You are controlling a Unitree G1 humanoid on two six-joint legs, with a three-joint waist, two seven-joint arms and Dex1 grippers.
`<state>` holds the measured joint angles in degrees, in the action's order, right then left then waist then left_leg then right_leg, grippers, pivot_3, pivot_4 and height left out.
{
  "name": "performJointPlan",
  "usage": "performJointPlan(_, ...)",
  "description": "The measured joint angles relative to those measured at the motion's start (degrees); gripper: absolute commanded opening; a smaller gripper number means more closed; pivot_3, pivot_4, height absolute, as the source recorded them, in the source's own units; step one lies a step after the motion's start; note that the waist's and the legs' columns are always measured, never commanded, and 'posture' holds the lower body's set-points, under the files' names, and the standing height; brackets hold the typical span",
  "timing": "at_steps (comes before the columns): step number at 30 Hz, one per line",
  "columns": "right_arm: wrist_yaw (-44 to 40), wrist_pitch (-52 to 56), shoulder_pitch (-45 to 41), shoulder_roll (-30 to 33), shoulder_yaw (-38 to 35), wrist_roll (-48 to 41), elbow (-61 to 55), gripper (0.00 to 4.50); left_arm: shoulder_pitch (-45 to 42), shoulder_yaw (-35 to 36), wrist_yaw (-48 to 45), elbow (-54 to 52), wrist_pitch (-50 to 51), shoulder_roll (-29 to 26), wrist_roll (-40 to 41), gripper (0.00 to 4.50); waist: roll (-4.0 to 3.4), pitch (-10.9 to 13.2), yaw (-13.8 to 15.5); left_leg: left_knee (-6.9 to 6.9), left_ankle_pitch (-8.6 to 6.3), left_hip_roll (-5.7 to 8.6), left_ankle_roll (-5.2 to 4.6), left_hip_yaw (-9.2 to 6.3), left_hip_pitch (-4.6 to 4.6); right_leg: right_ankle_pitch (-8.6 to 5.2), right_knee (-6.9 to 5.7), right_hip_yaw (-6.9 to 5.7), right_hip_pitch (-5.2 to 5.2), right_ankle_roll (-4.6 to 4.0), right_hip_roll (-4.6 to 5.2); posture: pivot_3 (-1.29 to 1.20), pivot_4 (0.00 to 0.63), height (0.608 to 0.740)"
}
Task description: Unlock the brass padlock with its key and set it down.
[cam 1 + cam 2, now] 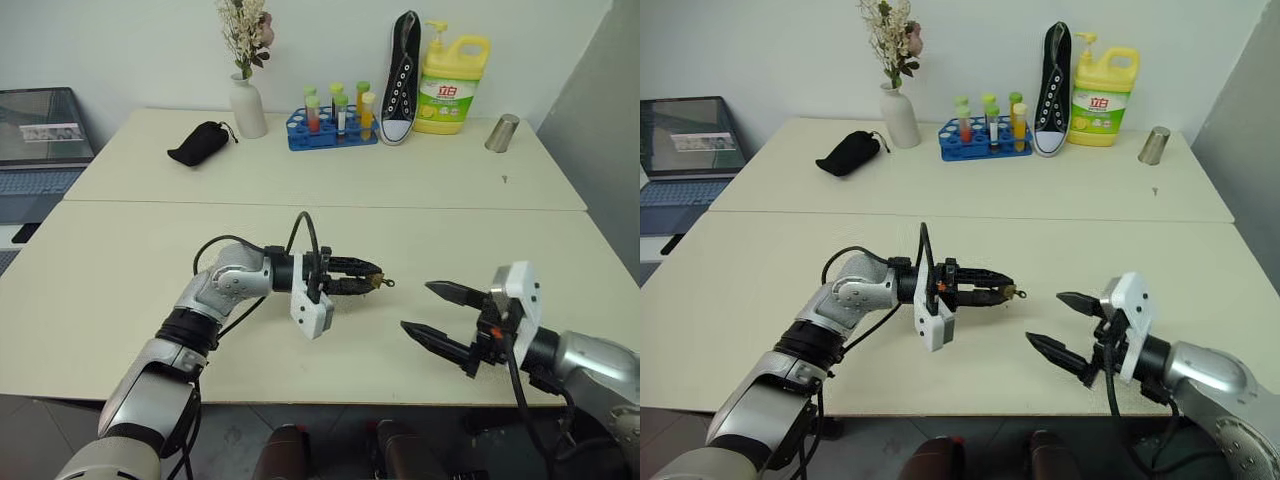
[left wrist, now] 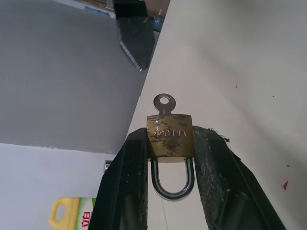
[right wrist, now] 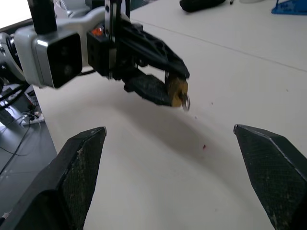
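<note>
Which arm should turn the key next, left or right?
Right. The left end effector is shut on the brass padlock, key sticking out toward the right end effector, which is open, empty and facing it.

The brass padlock [image 2: 170,135] is dull yellow metal, scuffed and spotted, with a smooth glossy steel shackle; the key [image 2: 163,103] at its 12 o'clock is plain grey metal; the left gripper [image 2: 169,158] fingers [image 2: 211,163] look matt black and coarse-grained; the table [image 1: 300,230] is smooth, matt cream.
</note>
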<state>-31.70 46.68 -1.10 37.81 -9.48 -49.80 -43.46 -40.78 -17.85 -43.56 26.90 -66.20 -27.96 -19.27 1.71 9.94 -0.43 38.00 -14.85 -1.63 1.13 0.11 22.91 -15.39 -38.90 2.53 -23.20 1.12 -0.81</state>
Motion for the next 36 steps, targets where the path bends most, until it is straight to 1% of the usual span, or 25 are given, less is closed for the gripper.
performJointPlan(2,0.1,0.5,-3.4,-1.2,2.1,-0.9,2.7,4.5,0.3,0.0,2.0,-0.3,0.2,-0.2,-1.0,0.97,0.0,0.0,0.0,0.0,0.0,0.0,0.0,0.0,-0.01,0.0,0.0,0.0,0.0,0.0,0.0,0.0,0.15,0.74)
performJointPlan(7,-1.8,1.5,-6.9,-1.8,4.1,-1.5,7.8,4.5,1.1,0.0,5.2,-1.8,0.9,-1.5,-2.0,0.97,-0.01,0.0,0.0,-0.01,0.0,-0.02,0.0,-0.01,0.01,0.0,0.0,-0.01,-0.01,-0.01,0.01,0.0,0.15,0.74)
performJointPlan(19,-5.5,4.7,-10.9,-1.6,4.6,-5.5,12.4,4.5,2.9,-0.3,7.9,-4.9,2.3,-3.1,-2.1,0.97,-0.01,0.0,0.0,-0.01,0.0,-0.04,0.0,-0.02,-0.01,0.01,-0.03,-0.03,-0.01,-0.02,0.02,0.0,0.15,0.74)
performJointPlan(25,-6.1,5.7,-13.0,-1.7,5.6,-5.7,15.0,4.5,3.0,-0.5,8.1,-5.3,2.4,-3.8,-2.1,0.97,-0.01,0.0,0.0,-0.01,0.0,-0.03,0.0,-0.02,-0.01,0.01,-0.03,-0.03,-0.01,-0.02,0.02,0.0,0.15,0.74)
performJointPlan(28,-7.1,6.3,-13.6,-1.7,6.3,-5.7,15.4,3.94,3.0,-0.5,8.1,-6.2,2.9,-3.7,-2.1,0.97,-0.02,0.0,0.0,-0.01,0.0,-0.04,0.0,-0.03,0.0,0.01,-0.03,-0.03,-0.01,-0.02,0.02,0.0,0.15,0.74)
performJointPlan(36,-7.8,6.8,-14.8,-2.0,6.3,-5.7,17.1,1.11,3.6,-1.6,8.1,-6.9,3.5,-3.7,-2.1,0.97,-0.02,0.0,0.0,-0.01,0.0,-0.04,0.0,-0.03,-0.01,0.01,-0.04,-0.03,-0.01,-0.02,0.02,0.0,0.15,0.74)
